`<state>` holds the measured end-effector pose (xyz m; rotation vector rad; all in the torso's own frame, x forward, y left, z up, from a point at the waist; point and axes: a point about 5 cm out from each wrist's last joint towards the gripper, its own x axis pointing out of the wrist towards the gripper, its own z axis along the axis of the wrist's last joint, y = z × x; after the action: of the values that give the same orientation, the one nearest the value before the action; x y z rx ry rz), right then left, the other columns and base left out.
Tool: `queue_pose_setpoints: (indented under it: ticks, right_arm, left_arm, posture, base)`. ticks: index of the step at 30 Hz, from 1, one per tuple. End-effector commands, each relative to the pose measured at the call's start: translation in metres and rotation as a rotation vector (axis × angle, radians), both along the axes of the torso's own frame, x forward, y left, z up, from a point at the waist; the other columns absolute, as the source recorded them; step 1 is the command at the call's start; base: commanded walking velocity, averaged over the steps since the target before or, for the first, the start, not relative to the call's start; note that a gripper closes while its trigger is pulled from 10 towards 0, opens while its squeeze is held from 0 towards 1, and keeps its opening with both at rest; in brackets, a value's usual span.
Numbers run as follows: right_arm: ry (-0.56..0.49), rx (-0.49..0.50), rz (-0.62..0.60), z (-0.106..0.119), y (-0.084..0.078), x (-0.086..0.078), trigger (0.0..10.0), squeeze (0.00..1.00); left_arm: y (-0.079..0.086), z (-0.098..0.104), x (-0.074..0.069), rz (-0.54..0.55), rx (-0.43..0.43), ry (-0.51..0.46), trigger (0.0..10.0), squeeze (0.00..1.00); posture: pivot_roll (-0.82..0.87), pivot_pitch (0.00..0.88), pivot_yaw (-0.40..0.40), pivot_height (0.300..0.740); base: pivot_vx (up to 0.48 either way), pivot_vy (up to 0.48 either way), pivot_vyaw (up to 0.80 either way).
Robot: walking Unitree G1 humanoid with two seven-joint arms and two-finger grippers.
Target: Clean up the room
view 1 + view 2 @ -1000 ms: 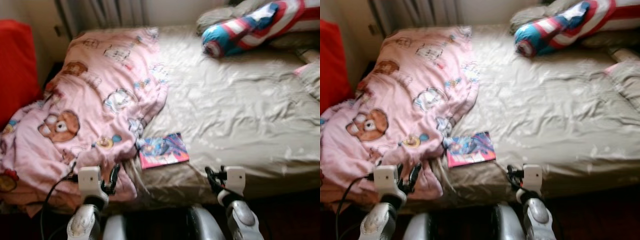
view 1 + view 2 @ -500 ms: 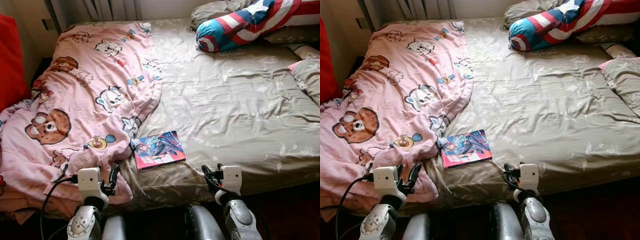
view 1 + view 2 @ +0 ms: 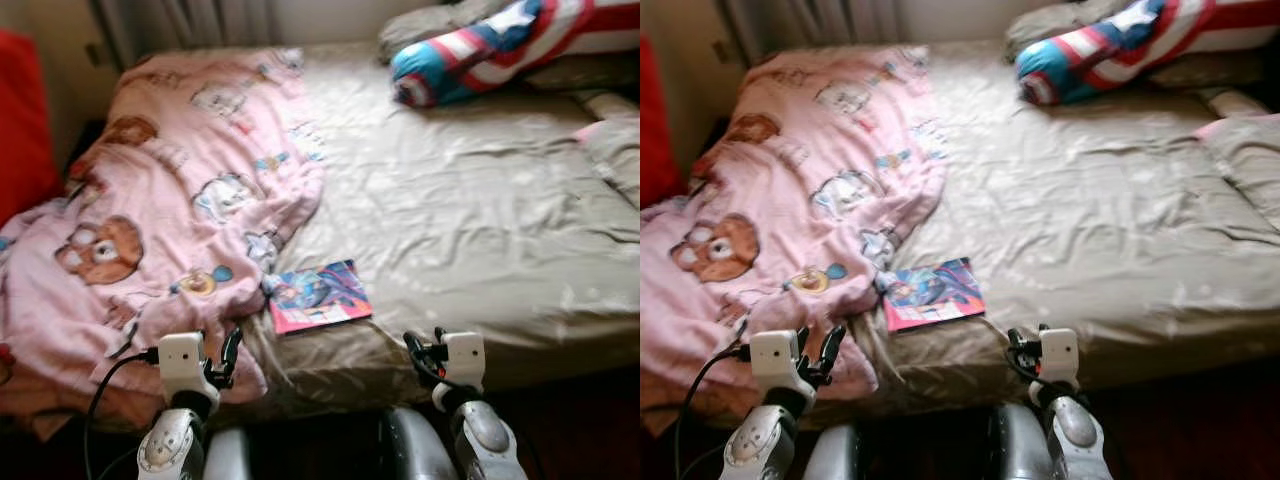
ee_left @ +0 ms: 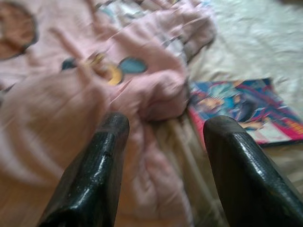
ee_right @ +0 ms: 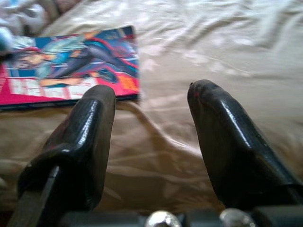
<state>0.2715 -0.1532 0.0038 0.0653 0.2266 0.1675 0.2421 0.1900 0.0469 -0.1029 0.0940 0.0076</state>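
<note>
Lying flat on the bed (image 3: 480,230), near its front edge, a book (image 3: 320,297) was noted, its left corner touching or just under the hem of the pink blanket (image 3: 170,210). The blanket was bunched over the left half of the tan sheet and hung over the front edge. A striped bolster (image 3: 490,45) and pillows (image 3: 620,150) were seen at the head end, well apart from the book.

The left gripper (image 3: 218,362) was held low before the blanket's hanging fold, fingers spread wide, nothing between them. The right gripper (image 3: 422,352) was held at the bed edge to the right of the book, likewise wide and empty. In the right wrist view the book (image 5: 71,64) was seen just ahead of the fingers (image 5: 87,127).

Handling, judged: the book was taken to be thin, light and glossy, so likely slippery and inclined to bend if pinched at one corner. As it lay flush on a soft sheet, one finger would have to press into the bedding to get under it. The free right-hand edge, nearest the right gripper, was judged the best hold, taken mid-edge. The blanket was judged soft and limp; a pinch on a raised fold would serve, and the book could be dragged along if the blanket were pulled first
</note>
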Motion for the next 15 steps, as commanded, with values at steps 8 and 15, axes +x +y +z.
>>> queue_pose_setpoints:
  ticks: [8, 15]
  right_arm:
    - [0.017, -0.004, -0.018, -0.0034, -0.0058, -0.0024, 10.0, 0.00]
    - [-0.010, -0.054, 0.030, -0.0001, -0.0005, -0.0006, 10.0, 0.00]
  left_arm:
    - [-0.0027, -0.0020, -0.0018, -0.012, -0.010, 0.010, 10.0, 0.00]
    - [-0.0032, -0.0026, -0.0015, -0.016, -0.009, 0.013, 10.0, 0.00]
  posture:
    - [-0.05, 0.168, -0.025, 0.607]
    - [-0.04, 0.170, -0.025, 0.607]
  base:
    - [0.000, 0.000, 0.00]
    - [0.000, 0.000, 0.46]
